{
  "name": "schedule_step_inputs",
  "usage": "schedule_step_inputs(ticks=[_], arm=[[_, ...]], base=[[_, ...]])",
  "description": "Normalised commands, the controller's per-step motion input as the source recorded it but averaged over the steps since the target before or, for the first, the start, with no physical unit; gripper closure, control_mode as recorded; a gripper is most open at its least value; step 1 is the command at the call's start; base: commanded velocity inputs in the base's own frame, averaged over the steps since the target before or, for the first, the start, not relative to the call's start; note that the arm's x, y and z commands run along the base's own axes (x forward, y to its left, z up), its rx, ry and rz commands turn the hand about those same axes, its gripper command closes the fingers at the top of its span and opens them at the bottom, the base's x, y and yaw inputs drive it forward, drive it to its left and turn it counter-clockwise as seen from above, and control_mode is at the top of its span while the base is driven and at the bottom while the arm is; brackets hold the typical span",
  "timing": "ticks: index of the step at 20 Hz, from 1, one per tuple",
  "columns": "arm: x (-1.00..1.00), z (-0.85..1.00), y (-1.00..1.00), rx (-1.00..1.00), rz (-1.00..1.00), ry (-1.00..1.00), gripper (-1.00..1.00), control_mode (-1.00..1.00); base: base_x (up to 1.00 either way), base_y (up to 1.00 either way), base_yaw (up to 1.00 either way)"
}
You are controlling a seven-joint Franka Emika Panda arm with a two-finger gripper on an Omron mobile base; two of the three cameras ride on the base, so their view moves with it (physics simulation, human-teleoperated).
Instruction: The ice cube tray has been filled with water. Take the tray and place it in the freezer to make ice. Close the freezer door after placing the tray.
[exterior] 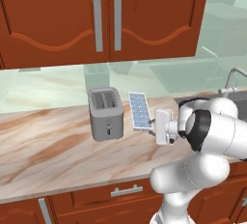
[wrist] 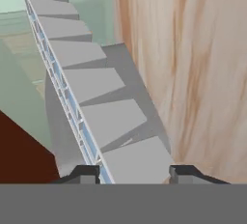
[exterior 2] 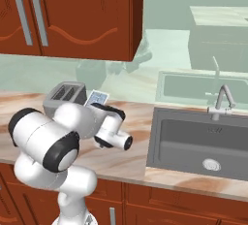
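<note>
Jaws first: both dark fingertips [wrist: 87, 173] sit at the bottom of the hand view, one on each side of the near end of the tray [wrist: 91, 102], which runs away from them edge-on, its grey cell bottoms on one side and a thin blue-white line of cells on the other. They look clamped on that end, though the actual contact is cut off by the lower border. From the left base view the gripper [exterior: 155, 121] meets the tray's [exterior: 140, 110] near right corner, and the fingers themselves show as small dark tips to the left of the white hand. The tray stands tilted above the counter [exterior: 48, 146], just right of the toaster [exterior: 105, 113]; its far end is raised clear of the counter. In the right base view the arm covers most of the tray [exterior 2: 98, 97], leaving a small blue-celled corner beside the toaster [exterior 2: 64, 95], and the gripper is hidden behind the wrist. A sink [exterior 2: 203, 141] with a faucet [exterior 2: 220, 100] lies to the right. Red-brown cabinets [exterior: 101, 15] hang above the counter.
</note>
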Motion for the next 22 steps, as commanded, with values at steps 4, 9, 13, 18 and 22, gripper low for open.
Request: schedule_step_inputs(ticks=[4,9,13,18,22], arm=[[-0.04,0.51,-0.26,0.24,0.00,-0.04,1.00,-1.00],[-0.32,0.96,-0.24,0.13,0.00,0.02,1.00,-1.00],[-0.59,0.95,-0.05,0.01,0.00,0.08,1.00,-1.00],[-0.81,0.63,0.00,-0.10,0.00,0.12,1.00,-1.00],[-0.81,0.39,0.00,-0.21,0.00,0.16,1.00,-1.00]], base=[[0.00,0.00,0.00],[0.00,0.00,0.00],[0.00,0.00,0.00],[0.00,0.00,0.00],[0.00,0.00,0.00]])
